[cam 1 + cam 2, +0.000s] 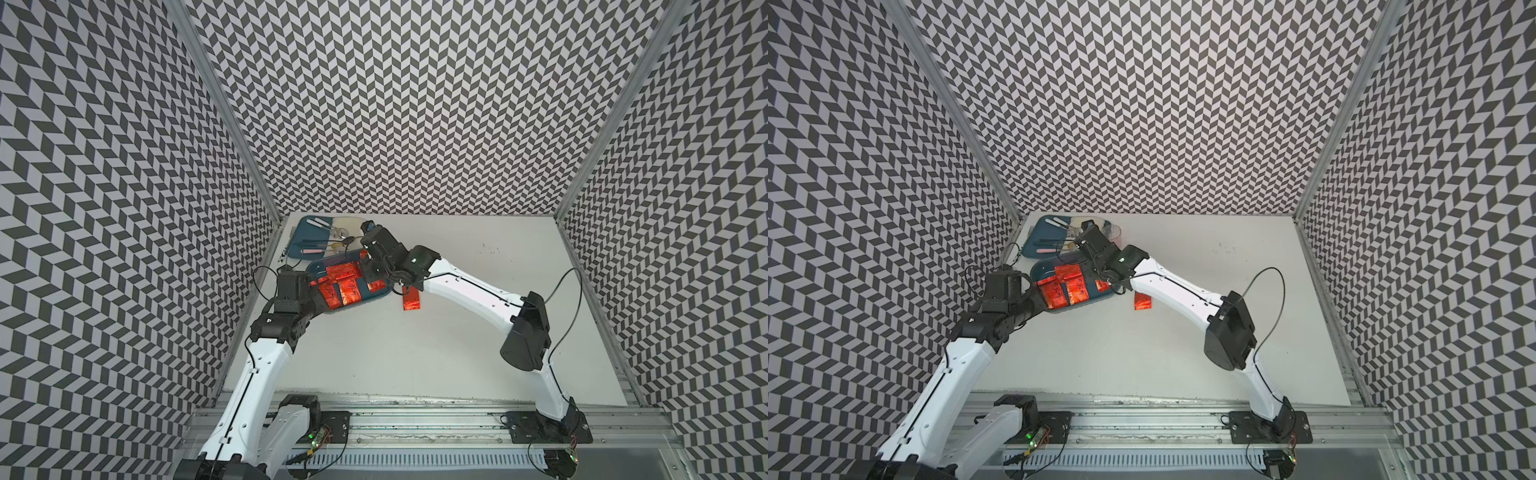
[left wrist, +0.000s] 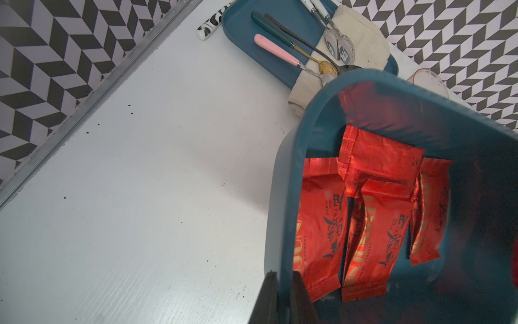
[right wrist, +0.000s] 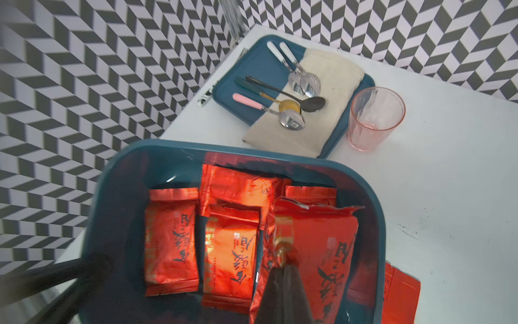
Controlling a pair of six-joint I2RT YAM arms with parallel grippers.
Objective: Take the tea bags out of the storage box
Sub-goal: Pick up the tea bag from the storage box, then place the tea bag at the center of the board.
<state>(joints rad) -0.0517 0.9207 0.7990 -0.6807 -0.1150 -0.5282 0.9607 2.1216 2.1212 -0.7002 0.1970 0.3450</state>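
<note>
**Both Jaws Clamped at the Teal Box**

Nearest my base, the white table (image 1: 415, 353) is showing a flat, faintly scuffed top. On it a loose tea bag (image 1: 411, 300) is lying flat, a shiny red-orange foil rectangle, just beside the right end of the box (image 3: 120, 168). The box is sitting toward the table's left: a smooth teal plastic tub with rounded corners and low walls.

My left gripper (image 2: 283, 297) is biting the wall at its left end, one dark finger outside and one inside, pressed tight on the plastic. My right gripper (image 3: 284, 272) is reaching in from the other end, jaws closed together and pinching one tea bag (image 3: 316, 238). Its foil is crinkling and hanging above its neighbours.

Four more tea bags (image 3: 171, 238) are resting on the box floor, glossy, with dark brush-like print, some overlapping.

Farther back, a flat blue tray (image 3: 269, 67) is carrying a folded beige cloth (image 3: 333, 92) and several spoons (image 3: 293, 122) with metal bowls and coloured handles. Just beside the tray, a clear pink faceted cup (image 3: 375, 117) is standing upright.
</note>
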